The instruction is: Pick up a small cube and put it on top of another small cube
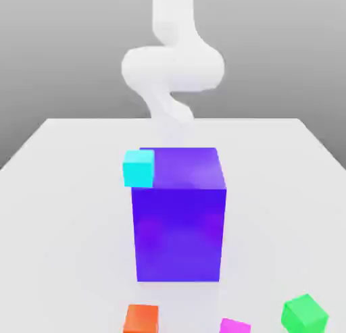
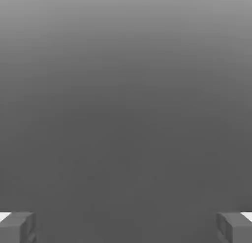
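The small magenta-pink cube (image 1: 234,326) lies on the white table at the front edge of the exterior view, cut off by the frame. The small bright green cube (image 1: 305,313) rests a short way to its right, slightly turned. Both are apart from each other. My white arm (image 1: 172,61) rises behind the big purple block, far from both cubes. In the hand view my gripper (image 2: 126,228) is open, its grey fingertips (image 2: 17,227) spread wide with nothing between them, facing a plain grey background.
A big purple block (image 1: 179,217) stands mid-table between the arm and the small cubes. A cyan small cube (image 1: 138,167) sits against its upper left corner. An orange small cube (image 1: 140,319) lies at the front, left of the magenta one.
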`<state>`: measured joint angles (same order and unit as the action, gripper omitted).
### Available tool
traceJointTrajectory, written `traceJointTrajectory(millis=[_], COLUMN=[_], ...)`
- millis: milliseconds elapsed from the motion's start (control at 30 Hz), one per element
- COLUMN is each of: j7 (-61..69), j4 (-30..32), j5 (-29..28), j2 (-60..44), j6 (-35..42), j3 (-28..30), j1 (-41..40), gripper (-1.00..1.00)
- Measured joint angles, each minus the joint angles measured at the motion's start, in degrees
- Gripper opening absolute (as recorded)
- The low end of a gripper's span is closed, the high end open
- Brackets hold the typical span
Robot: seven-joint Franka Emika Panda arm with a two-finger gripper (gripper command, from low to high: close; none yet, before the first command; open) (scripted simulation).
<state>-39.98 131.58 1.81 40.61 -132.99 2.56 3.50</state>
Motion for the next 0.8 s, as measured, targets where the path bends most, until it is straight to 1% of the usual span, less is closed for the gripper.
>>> traceJointTrajectory(millis=[167, 400, 600, 700, 800], j7=[12.37, 29.61, 43.52, 49.45, 54.47], j4=[-0.42, -1.03, -1.50, -1.65, -1.71], j5=[4.21, 10.61, 14.87, 15.51, 14.82], j2=[-10.74, -25.44, -37.84, -43.74, -49.34], j6=[-2.45, -5.66, -8.58, -10.30, -12.28], j3=[4.81, 9.21, 9.45, 8.90, 8.23], j1=[6.59, 13.34, 16.09, 16.89, 16.90], gripper=[0.00, 0.00, 0.00, 0.00, 0.00])
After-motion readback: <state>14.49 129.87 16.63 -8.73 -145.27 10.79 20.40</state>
